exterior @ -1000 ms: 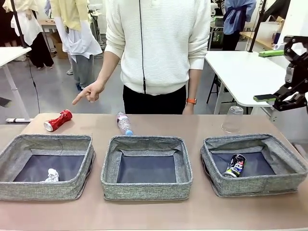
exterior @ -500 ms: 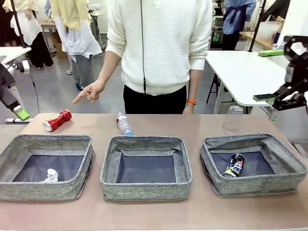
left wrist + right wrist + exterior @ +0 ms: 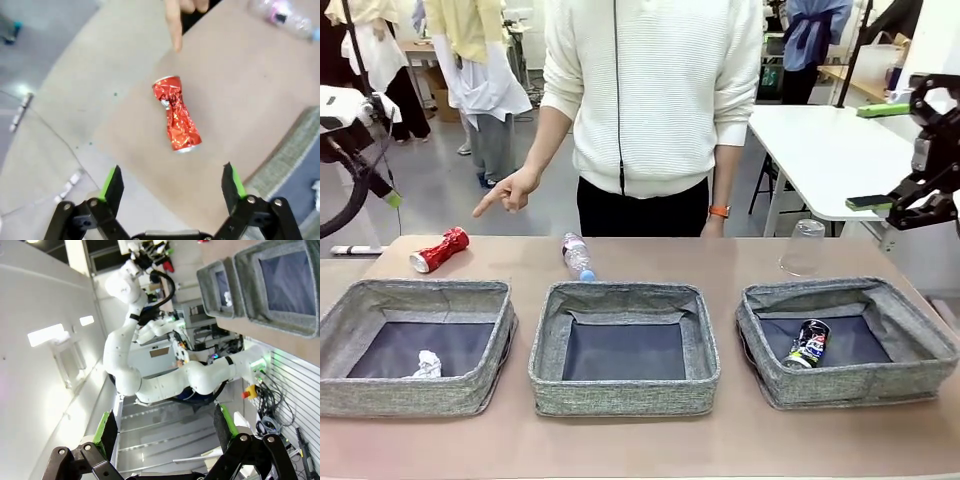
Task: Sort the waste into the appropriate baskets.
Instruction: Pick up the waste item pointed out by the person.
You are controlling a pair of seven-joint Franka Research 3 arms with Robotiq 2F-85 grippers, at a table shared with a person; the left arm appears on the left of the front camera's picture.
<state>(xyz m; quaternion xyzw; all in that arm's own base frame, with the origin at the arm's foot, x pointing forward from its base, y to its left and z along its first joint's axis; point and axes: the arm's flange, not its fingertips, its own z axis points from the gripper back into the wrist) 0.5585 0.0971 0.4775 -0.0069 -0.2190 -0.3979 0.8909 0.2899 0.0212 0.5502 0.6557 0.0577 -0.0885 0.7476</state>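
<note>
A crushed red can [image 3: 440, 249] lies at the table's far left, and a person's hand [image 3: 506, 191] points a finger down toward it. In the left wrist view the red can [image 3: 176, 114] lies ahead of my left gripper [image 3: 171, 186], which hovers open above and short of it. My left arm [image 3: 350, 115] is high at the left edge. The clear bottle [image 3: 578, 257] lies behind the middle basket [image 3: 548, 350]. A clear cup [image 3: 805, 248] stands upturned behind the right basket [image 3: 920, 345], which holds a black can [image 3: 807, 343]. A paper ball [image 3: 427, 364] sits in the left basket [image 3: 415, 395]. My right gripper [image 3: 875, 156] is raised, open and empty, off the table's right.
The person [image 3: 650, 95] stands at the far edge, between the red can and the cup. A white side table [image 3: 820, 150] stands behind on the right. A bare strip of table runs in front of the baskets. In the right wrist view my open right gripper [image 3: 165, 431] faces the room sideways.
My left arm has come into the front view at the far left and moved lower. The right arm, the person's pointing hand and the waste have stayed put.
</note>
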